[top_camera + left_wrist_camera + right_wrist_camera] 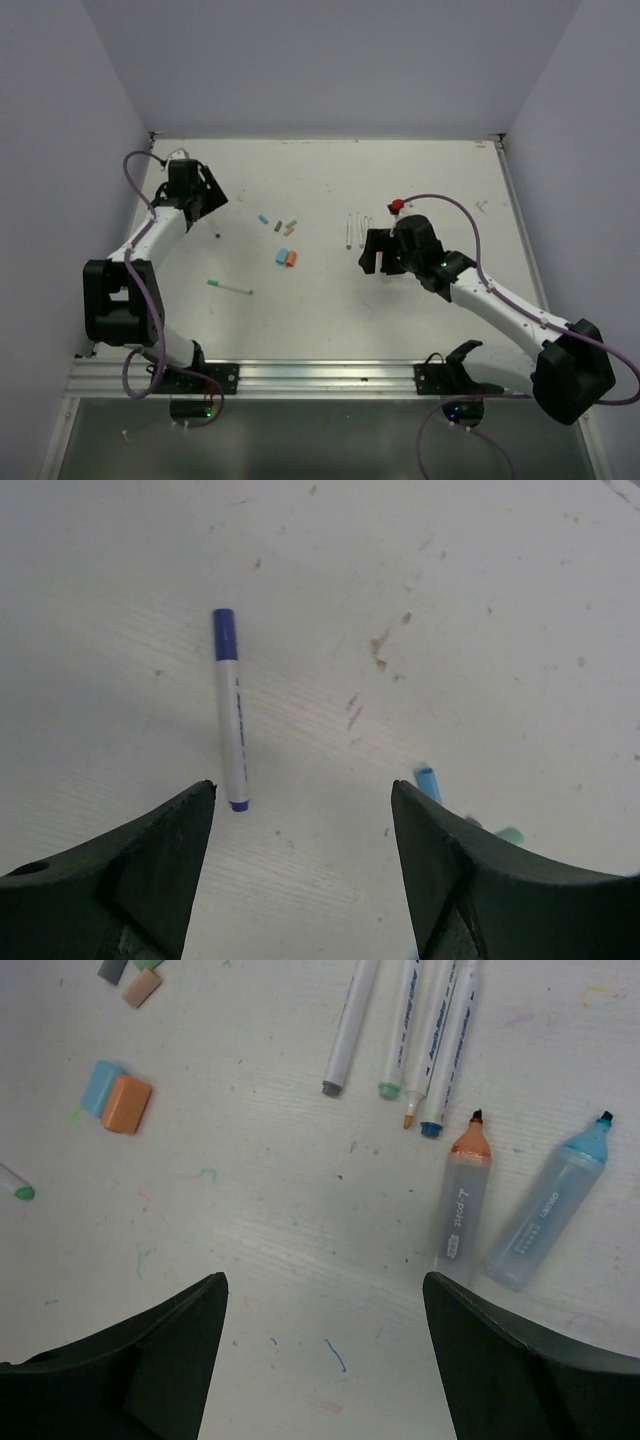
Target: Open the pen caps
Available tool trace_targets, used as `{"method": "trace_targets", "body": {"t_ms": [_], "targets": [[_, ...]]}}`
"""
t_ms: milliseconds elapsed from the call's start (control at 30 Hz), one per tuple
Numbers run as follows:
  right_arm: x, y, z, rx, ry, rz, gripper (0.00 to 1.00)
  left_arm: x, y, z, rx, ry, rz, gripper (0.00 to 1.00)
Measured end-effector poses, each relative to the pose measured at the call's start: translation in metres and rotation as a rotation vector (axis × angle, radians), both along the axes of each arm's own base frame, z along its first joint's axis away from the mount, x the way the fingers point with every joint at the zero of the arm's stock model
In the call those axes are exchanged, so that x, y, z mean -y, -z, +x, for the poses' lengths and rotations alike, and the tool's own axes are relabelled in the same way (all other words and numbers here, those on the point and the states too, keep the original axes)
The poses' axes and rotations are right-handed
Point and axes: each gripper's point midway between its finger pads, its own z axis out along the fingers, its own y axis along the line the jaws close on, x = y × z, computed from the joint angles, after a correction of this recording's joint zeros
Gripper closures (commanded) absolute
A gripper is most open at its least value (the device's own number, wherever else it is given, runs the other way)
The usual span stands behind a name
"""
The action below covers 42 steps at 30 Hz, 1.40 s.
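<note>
- The left pincer (300,815) is hovering over the far left corner of the desk (330,330), with its jaws standing wide apart and gripping nothing.
- Below it a white pen (232,725) is lying flat, wearing a dark blue cap (224,632) on one end.
- The right pincer (325,1305) is hanging over the right-hand middle of the desk, likewise spread wide and carrying nothing.
- The orange cap (126,1104) and the light blue cap (100,1086) are lying side by side, touching, near the desk's middle, well apart from both pincers.
- A few smaller caps (142,987) are lying loose just beyond those two.
- Four thin pens (400,1030) are lying in a row with their tips showing bare.
- Beside them the orange marker (463,1200) and the blue marker (545,1210) are resting uncapped, just beside each other.
- A green-ended pen (230,287) is lying alone, nearer the arms and left of centre.
</note>
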Motion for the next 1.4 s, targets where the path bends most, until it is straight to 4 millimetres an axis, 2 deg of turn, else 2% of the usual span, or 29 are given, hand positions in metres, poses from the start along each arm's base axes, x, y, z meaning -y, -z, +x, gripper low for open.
{"method": "trace_targets", "body": {"t_ms": [233, 467, 767, 1233, 1333, 1400], "targets": [[-0.007, 0.000, -0.012, -0.021, -0.045, 0.007, 0.20, -0.035, 0.035, 0.015, -0.143, -0.091, 0.080, 0.31], [-0.009, -0.020, -0.016, 0.034, -0.073, 0.044, 0.20, -0.050, 0.055, 0.032, -0.214, -0.132, 0.133, 0.34], [-0.011, -0.002, -0.017, -0.011, -0.110, 0.002, 0.20, -0.055, 0.074, 0.048, -0.246, -0.144, 0.145, 0.38], [-0.011, -0.001, -0.018, -0.013, -0.123, -0.001, 0.21, -0.061, 0.103, 0.059, -0.297, -0.152, 0.166, 0.48], [-0.010, 0.003, -0.020, -0.019, -0.124, -0.007, 0.21, -0.063, 0.102, 0.061, -0.296, -0.159, 0.179, 0.50], [-0.010, 0.004, -0.020, -0.021, -0.124, -0.008, 0.21, -0.066, 0.104, 0.060, -0.300, -0.167, 0.190, 0.58]]}}
